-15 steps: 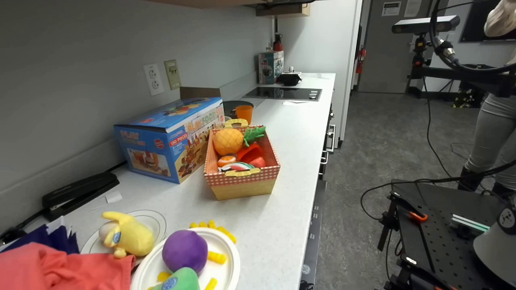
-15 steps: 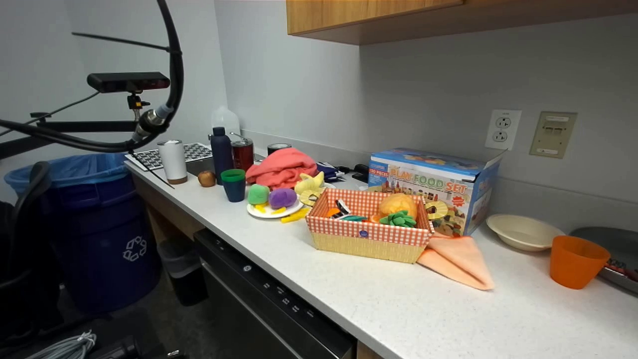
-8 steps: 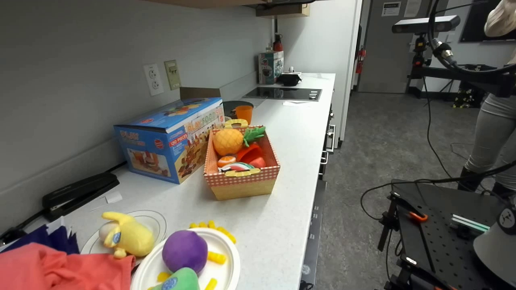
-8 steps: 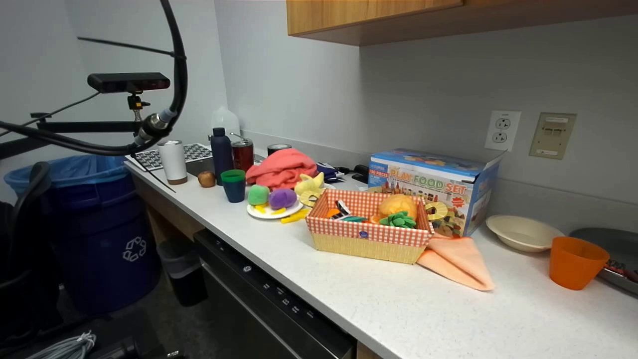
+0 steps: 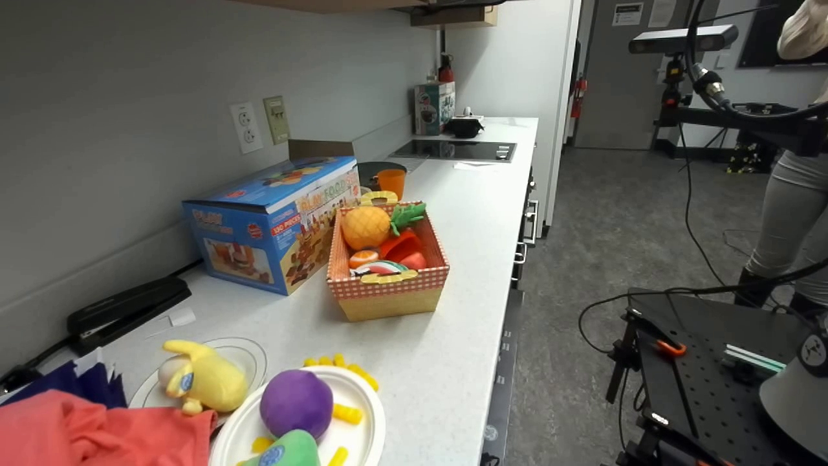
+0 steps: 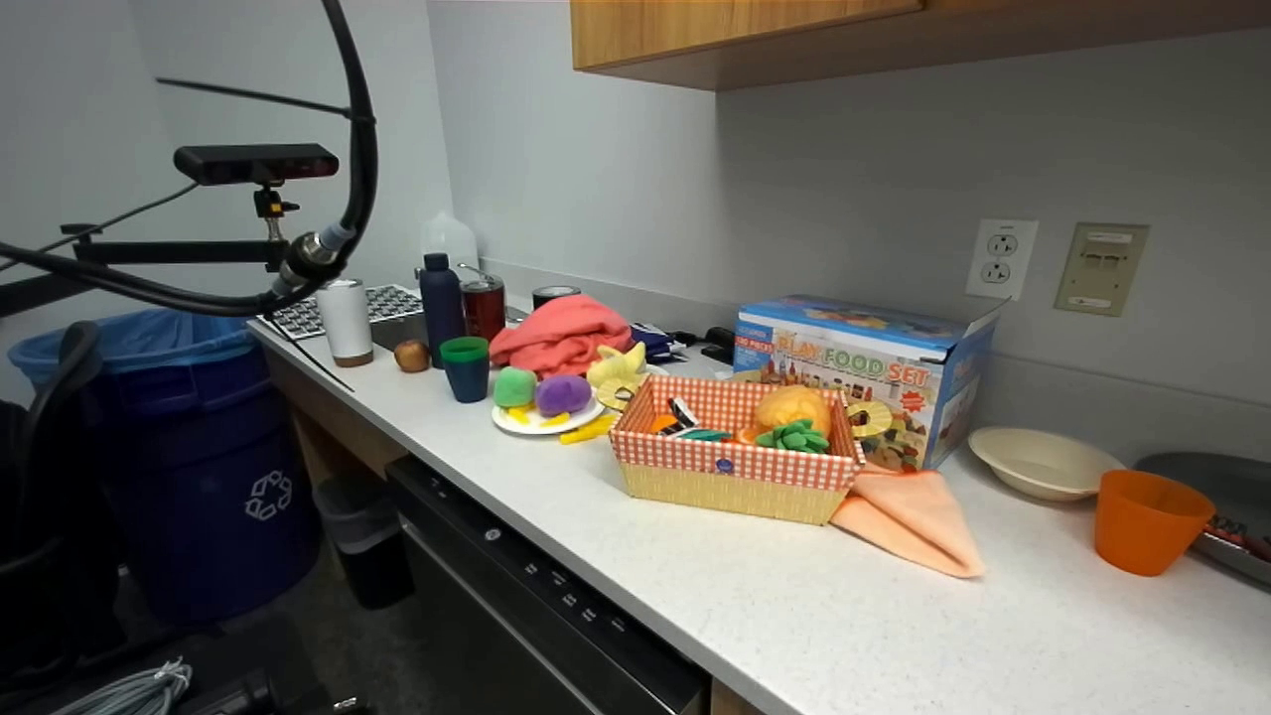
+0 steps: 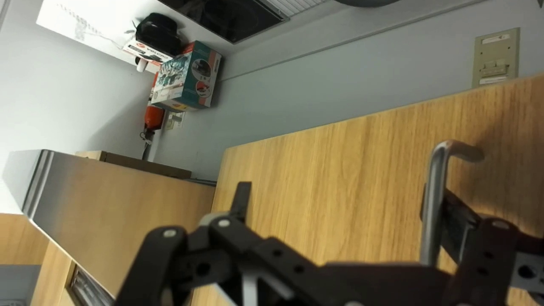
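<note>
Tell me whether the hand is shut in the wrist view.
No, the hand is open, fingers wide apart, one partly behind the metal cabinet handle.

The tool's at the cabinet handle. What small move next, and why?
Probably ease the tool gently away from the cabinet door: the fingers stand apart in the wrist view, and the metal handle covers part of one, which may be hooked behind it. Contact isn't clear.
</note>
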Available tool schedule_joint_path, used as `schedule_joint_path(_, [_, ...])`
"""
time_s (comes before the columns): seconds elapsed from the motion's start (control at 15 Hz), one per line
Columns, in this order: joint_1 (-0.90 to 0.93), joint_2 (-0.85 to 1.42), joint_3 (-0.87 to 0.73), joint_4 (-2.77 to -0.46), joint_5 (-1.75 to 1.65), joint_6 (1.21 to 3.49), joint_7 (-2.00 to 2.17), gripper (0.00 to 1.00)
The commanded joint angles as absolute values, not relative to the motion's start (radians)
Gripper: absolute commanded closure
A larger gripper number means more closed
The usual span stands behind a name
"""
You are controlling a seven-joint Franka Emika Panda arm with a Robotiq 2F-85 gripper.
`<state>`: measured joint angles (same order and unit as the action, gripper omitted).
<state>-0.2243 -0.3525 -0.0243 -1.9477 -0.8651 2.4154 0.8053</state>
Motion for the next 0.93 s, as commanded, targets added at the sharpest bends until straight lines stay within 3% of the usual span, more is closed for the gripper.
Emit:
schedule_joint_path(0.0, [-0.263,-0.373,-0.005,-1.909,-0.976,2.317,0.776,0.00])
schedule_joint_path(0.87, [-0.328,-0.471,-0.151,-2.047,-1.011,2.572,0.457,0.00])
